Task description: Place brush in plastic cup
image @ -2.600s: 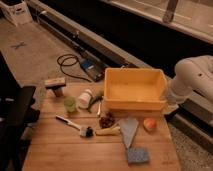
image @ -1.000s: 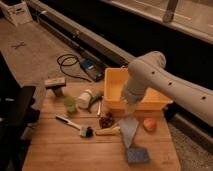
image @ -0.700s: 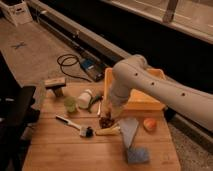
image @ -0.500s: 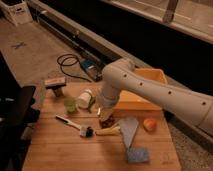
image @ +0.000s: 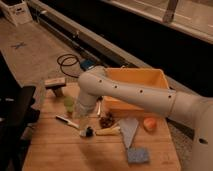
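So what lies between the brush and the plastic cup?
Only bare table shows between them in the camera view. The gripper hangs beside the plastic cup, above the brush.

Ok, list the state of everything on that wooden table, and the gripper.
Slim pale-handled dish brush: lying flat on the wooden table, not held.
Small translucent green plastic cup: upright, no brush inside.
Big yellow plastic tub: upright, open-topped.
Gripper: well above the table, beside the cup.
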Tool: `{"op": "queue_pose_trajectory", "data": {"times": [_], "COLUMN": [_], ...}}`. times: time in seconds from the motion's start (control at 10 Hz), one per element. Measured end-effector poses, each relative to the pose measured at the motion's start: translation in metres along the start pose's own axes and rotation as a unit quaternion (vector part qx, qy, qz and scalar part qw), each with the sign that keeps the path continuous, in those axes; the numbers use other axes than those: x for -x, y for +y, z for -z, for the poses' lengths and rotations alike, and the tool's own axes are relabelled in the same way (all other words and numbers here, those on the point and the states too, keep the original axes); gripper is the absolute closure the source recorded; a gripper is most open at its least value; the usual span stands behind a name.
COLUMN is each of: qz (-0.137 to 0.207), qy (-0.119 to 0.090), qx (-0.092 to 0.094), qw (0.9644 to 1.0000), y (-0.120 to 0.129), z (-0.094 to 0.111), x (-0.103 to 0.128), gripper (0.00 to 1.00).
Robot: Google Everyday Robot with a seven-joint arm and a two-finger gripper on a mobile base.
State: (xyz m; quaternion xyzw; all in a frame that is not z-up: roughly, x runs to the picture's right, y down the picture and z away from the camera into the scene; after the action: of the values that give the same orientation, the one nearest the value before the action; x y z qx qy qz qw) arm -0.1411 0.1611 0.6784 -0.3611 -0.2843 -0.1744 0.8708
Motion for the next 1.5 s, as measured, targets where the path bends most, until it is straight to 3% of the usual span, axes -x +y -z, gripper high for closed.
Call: {"op": "queue_pose_trajectory", "data": {"times": [0.6,1.0,1.5], "qz": [-0.003,-0.008,-0.041], "qy": [0.006,0.001,0.033], "qx": [-0.005,-0.005,-0.002], "qw": [1.0,1.0,0.9986], "y": [-0.005,-0.034,-0.053], "z": [-0.002,-0.031,-0.061], "x": [0.002,0.019,-0.013], "gripper": [0.46,0.46,0.46]}}
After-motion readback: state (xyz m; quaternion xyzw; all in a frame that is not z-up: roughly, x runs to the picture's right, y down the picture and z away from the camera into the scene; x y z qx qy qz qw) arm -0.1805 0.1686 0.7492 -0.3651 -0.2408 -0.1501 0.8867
